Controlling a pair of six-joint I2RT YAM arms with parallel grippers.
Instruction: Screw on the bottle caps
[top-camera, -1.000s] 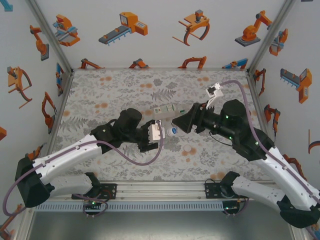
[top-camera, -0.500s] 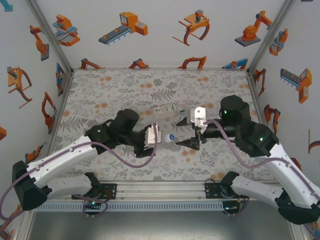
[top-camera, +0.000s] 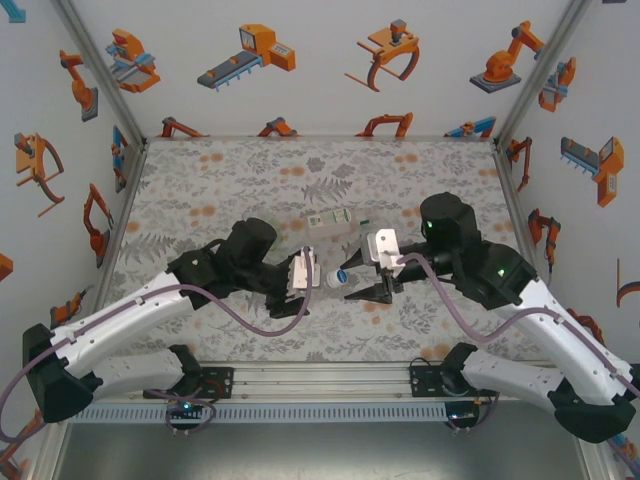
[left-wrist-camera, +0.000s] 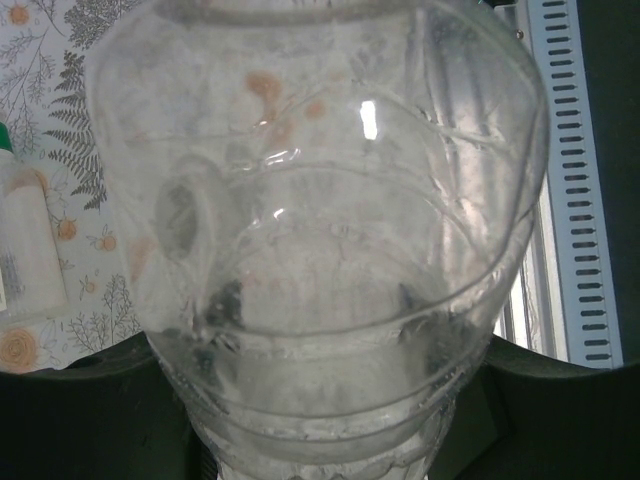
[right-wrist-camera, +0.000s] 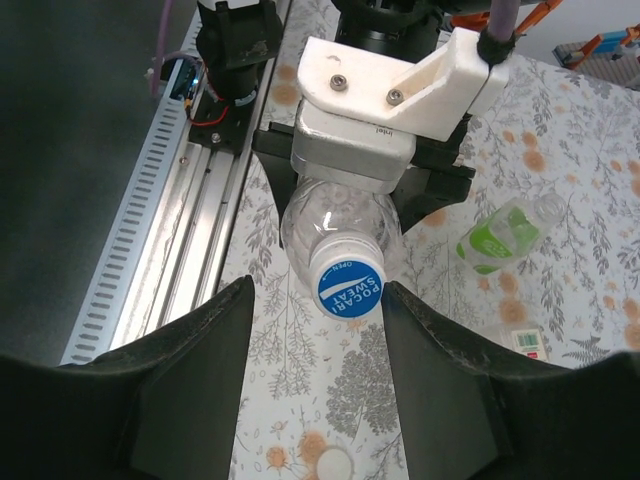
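Item: clear bottle (left-wrist-camera: 320, 250), transparent plastic, ribbed toward the base, held on its side over the middle of the table (top-camera: 200, 180), neck pointing at the right arm. Holder: left gripper (top-camera: 312, 274), jaws closed tight on the bottle's body behind the shoulder; in the left wrist view the bottle wall sits right against the lens, with the floral table covering showing through it. Fitting: blue cap (right-wrist-camera: 351, 286), round, white lettering on its face, seated on the bottle's mouth and facing the right wrist camera; how far it is threaded on cannot be told. Opposite: right gripper (top-camera: 353, 285), jaws parted, one dark finger to each side of the blue cap; a clear gap shows on one side, while on the other the finger's edge runs close by the cap's rim and contact cannot be made out; nothing is held. Also on the table: labelled bottle (right-wrist-camera: 497, 237), green-and-white wrap, lying on its side beyond the two grippers, apart from both; white cap (right-wrist-camera: 330, 462), loose, flat on the cloth below the right gripper's fingers. Near edge: slotted metal rail (right-wrist-camera: 190, 250) carrying the arm bases
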